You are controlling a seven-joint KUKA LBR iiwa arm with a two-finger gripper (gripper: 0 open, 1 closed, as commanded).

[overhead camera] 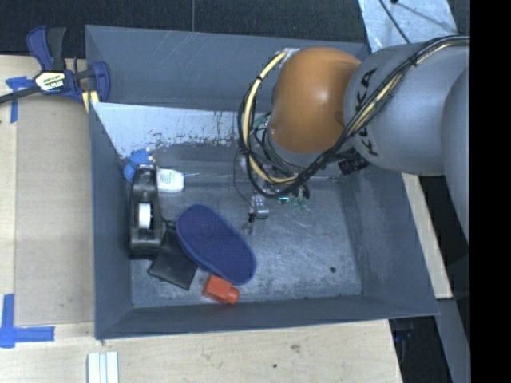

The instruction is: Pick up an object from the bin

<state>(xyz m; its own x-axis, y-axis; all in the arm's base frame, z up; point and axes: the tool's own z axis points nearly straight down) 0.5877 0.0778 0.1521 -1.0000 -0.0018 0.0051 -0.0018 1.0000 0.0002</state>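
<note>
The gripper (255,214) hangs below the orange wrist cover (311,98) near the middle of the grey bin (319,250), just off the far right end of a blue oval pad (215,244). Whether it is open or closed cannot be told. The pad lies left of centre, between a black tape dispenser (144,214), a black block (172,266) and a small orange piece (221,290).

The arm's orange-covered wrist (313,98) hangs over the far middle of the grey metal bin (319,246). Its gripper (257,212) points down over bare floor just right of a dark blue oval pad (215,244) in the near left part. The pad overlaps a black flat block (173,267), and a small orange-red block (221,290) lies at its near edge. Further left sits a black tape-dispenser-like thing (144,212), with a small white piece (169,182) beside its far end.
</note>
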